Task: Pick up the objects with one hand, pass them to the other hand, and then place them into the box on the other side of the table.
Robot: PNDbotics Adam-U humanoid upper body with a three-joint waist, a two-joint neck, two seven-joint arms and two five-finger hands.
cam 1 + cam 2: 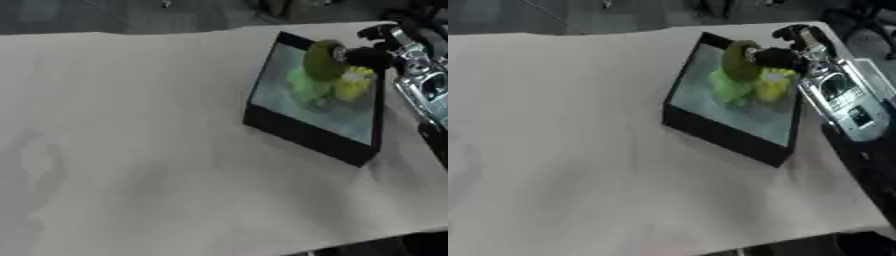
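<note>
The robot's right hand (pixel 798 52) reaches in from the right side, over the far end of the black box (pixel 710 131). Its dark fingers (pixel 773 57) are spread open, with one fingertip at a round, olive-green thing (pixel 738 61). The green thing is a ball. It sticks out past the fingertips, toward the left. It hangs in the air above the inside of the box and does not touch the box floor.

Just under the fingers, inside the box, sits a bright yellow thing (pixel 773 82). Beside it, below the olive ball, lies a light green thing (pixel 728 85). The two touch each other. Their shapes are too blurry to name.

The box has low black walls and a pale, shiny floor. It sits tilted on the plain table (pixel 562 140), with one corner pointing toward the near edge. The silver back of the hand lies just past the right wall of the box.

The left hand does not show in either view.
</note>
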